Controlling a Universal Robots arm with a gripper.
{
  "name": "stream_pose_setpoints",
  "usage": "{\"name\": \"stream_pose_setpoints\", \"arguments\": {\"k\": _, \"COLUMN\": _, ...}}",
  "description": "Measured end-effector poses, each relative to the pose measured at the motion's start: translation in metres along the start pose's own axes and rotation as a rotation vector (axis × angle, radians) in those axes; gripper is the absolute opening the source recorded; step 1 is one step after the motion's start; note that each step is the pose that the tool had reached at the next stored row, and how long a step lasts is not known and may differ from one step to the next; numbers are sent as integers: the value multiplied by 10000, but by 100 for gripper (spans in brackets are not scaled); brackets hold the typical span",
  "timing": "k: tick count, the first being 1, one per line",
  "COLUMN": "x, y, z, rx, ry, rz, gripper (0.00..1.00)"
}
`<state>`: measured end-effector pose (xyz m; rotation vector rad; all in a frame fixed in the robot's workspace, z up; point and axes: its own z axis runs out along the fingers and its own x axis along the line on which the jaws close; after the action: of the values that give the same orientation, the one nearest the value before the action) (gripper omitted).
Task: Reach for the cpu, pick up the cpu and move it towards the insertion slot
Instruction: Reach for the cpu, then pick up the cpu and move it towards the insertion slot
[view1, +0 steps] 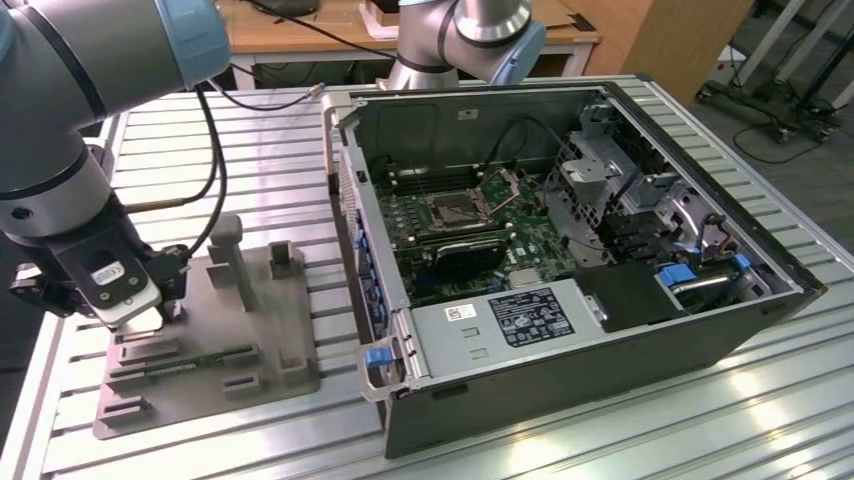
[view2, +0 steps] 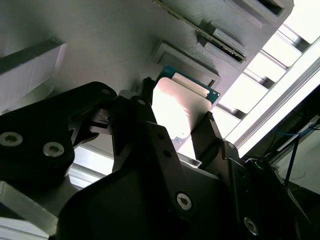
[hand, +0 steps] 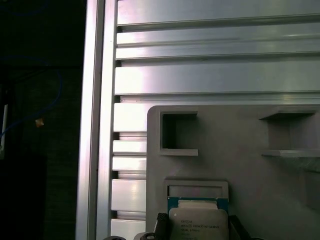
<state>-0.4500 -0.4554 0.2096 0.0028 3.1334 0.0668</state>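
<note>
The cpu (view2: 181, 102), a flat square chip with a silvery top and a green edge, sits between my gripper's two dark fingers (view2: 150, 100) in both wrist views. My gripper (view2: 177, 109) is shut on it, just over a small pocket of the grey plastic tray (view2: 100, 45). The first wrist view shows the cpu (hand: 198, 224) at the tray's (hand: 240, 145) near edge. In the exterior view my gripper (view1: 144, 318) hangs low over the tray (view1: 274, 345) at the exterior view's left. The insertion slot (view1: 454, 210) lies on the green board inside the open computer case.
The open computer case (view1: 627, 330) stands to the exterior view's right of the tray, on a ribbed aluminium table (view1: 200, 130). A green memory stick (view1: 187, 362) lies in the tray, and upright grey posts (view1: 230, 255) rise from it. A second robot arm (view1: 467, 40) stands behind the case.
</note>
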Motion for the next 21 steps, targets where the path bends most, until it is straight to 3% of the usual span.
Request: {"name": "stream_pose_setpoints", "arguments": {"k": 21, "x": 0, "y": 3, "z": -76, "rx": 1, "ry": 3, "rz": 0, "gripper": 54}}
